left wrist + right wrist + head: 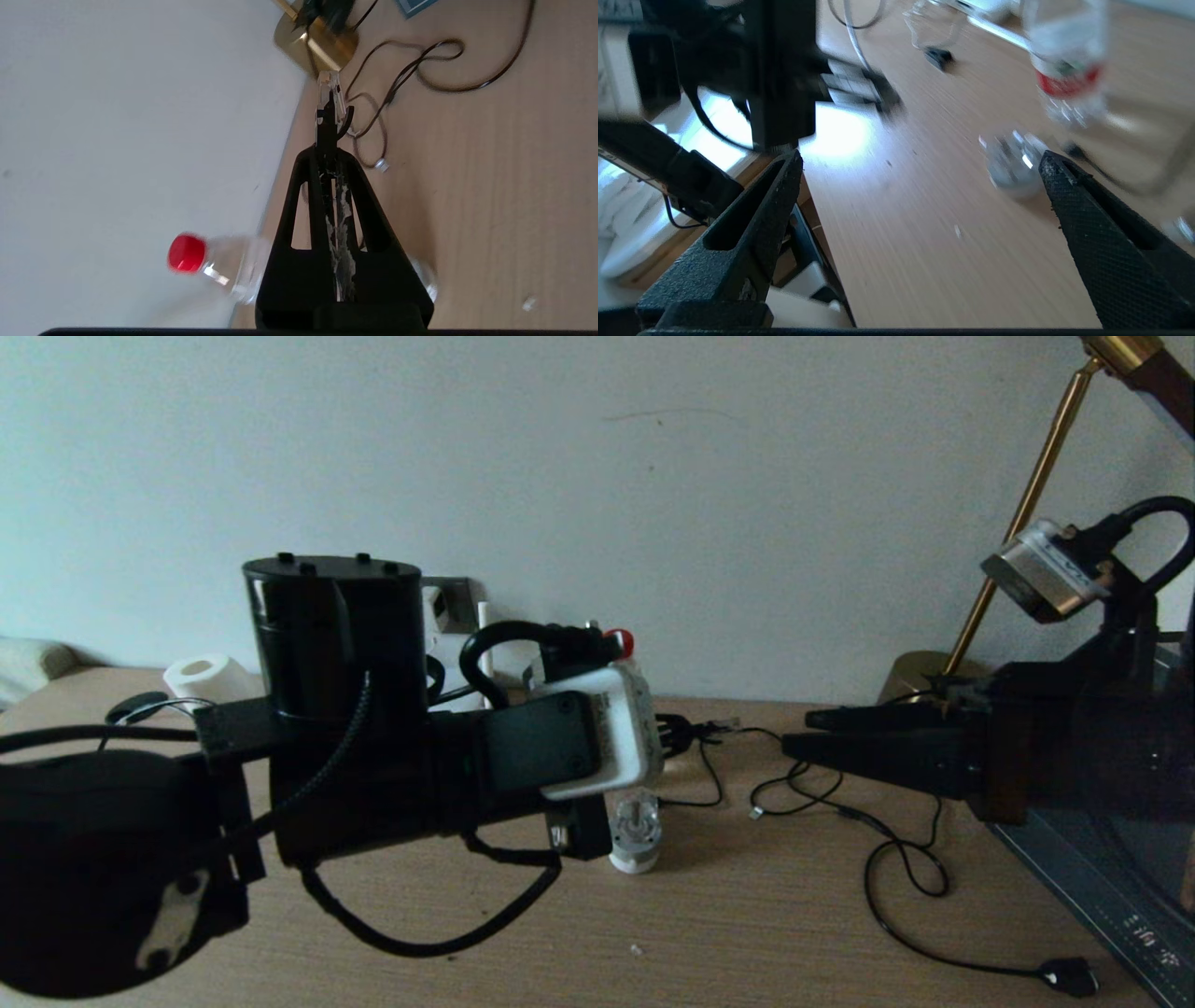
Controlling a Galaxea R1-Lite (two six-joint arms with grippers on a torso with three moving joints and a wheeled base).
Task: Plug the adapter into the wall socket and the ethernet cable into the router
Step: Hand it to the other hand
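My left gripper (686,733) hovers over the table's back middle, shut on the ethernet cable (898,847) just behind its connector. The clear connector (329,91) pokes out past the shut fingers (322,186). From there the cable hangs to the wood and runs left behind my left gripper. My right gripper (805,730) faces the left one from the right, open and empty (920,161). The wall socket (459,599) peeks out behind my left arm. A small white block, the adapter (433,607), sits against it. Of the router, only one white antenna (484,621) shows.
A clear bottle with a red cap (621,640) stands behind my left wrist, and a small clear jar (636,835) below it. A brass lamp (920,670) stands at the back right, a dark mat (1092,887) at the right edge, and a white roll (210,677) at the back left.
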